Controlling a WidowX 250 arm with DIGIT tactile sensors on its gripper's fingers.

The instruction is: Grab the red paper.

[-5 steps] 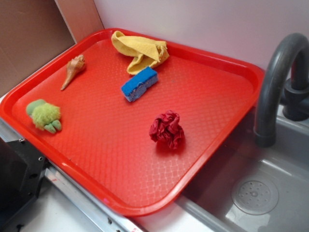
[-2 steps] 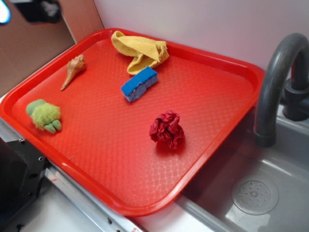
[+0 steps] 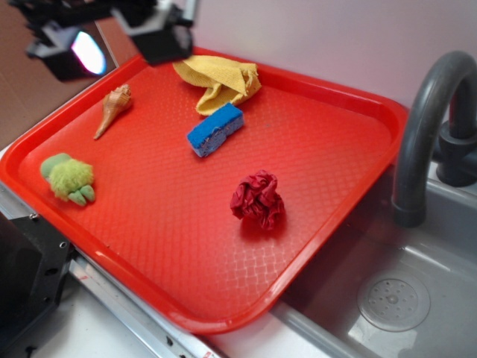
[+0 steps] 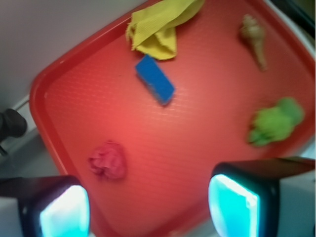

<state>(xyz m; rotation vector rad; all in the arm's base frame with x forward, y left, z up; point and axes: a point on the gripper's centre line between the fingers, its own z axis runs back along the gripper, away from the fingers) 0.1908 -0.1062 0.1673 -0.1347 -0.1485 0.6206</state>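
Note:
The red paper (image 3: 258, 199) is a dark crimson crumpled wad lying on the red tray (image 3: 149, 216), right of its middle. In the wrist view the red paper (image 4: 107, 159) sits low on the left, just above the left finger. My gripper (image 3: 119, 37) hovers high over the tray's far left corner, well away from the paper. It is open, with nothing between its fingers. In the wrist view, the gripper (image 4: 148, 207) shows two pale cyan pads set wide apart, and only tray (image 4: 207, 98) lies between them.
On the tray lie a yellow cloth (image 3: 220, 78), a blue sponge (image 3: 215, 129), a seashell (image 3: 113, 108) and a green fuzzy toy (image 3: 69, 177). A grey faucet (image 3: 425, 127) and the sink basin (image 3: 402, 298) are to the right.
My gripper has come into view at the top left and moved right, over the tray's far corner. The objects on the tray have not moved.

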